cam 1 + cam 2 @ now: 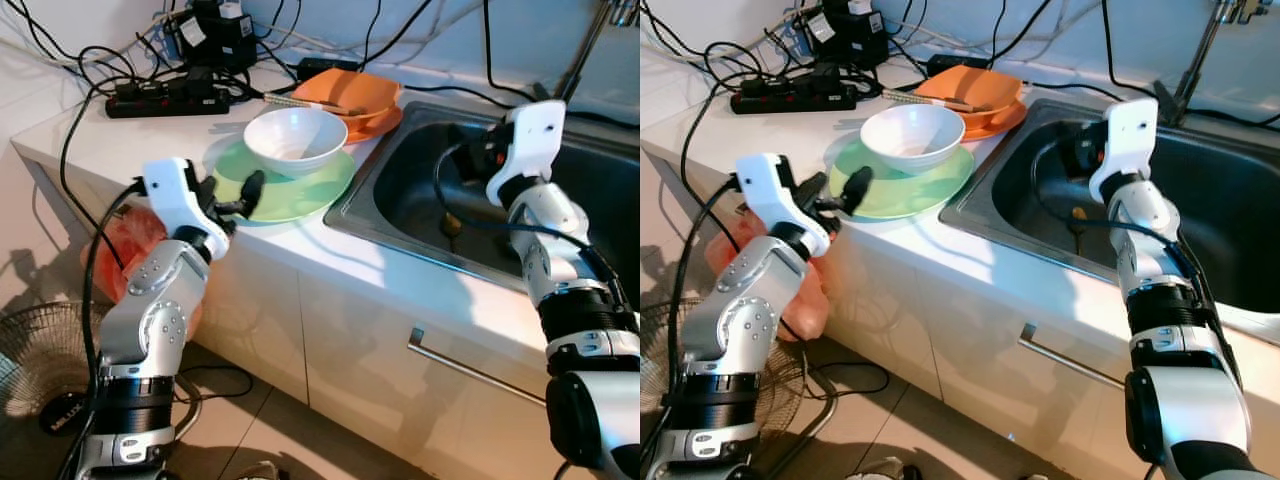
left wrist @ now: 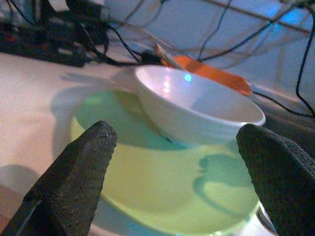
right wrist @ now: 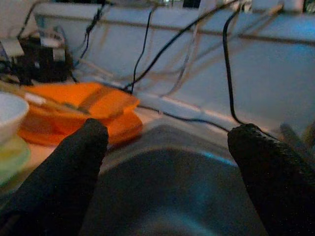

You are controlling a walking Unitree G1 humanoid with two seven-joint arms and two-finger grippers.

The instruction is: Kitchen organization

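A white bowl (image 1: 295, 138) sits on a light green plate (image 1: 300, 197) on the white counter, just left of the steel sink (image 1: 420, 195). Behind them an orange bowl (image 1: 352, 92) rests on an orange plate (image 1: 383, 122), with chopsticks (image 1: 300, 101) lying across it. My left gripper (image 1: 243, 198) is open at the green plate's near left rim, level with the plate and pointing at the white bowl (image 2: 197, 110). My right gripper (image 3: 170, 135) hovers open over the sink basin, nothing between its fingers, facing the wall behind the sink.
A black power strip (image 1: 165, 100) and tangled cables crowd the counter's back left. A faucet stem (image 1: 590, 50) rises behind the sink. Below the counter are a drawer handle (image 1: 470, 365), a red bag (image 1: 125, 245) and a floor fan (image 1: 40, 370).
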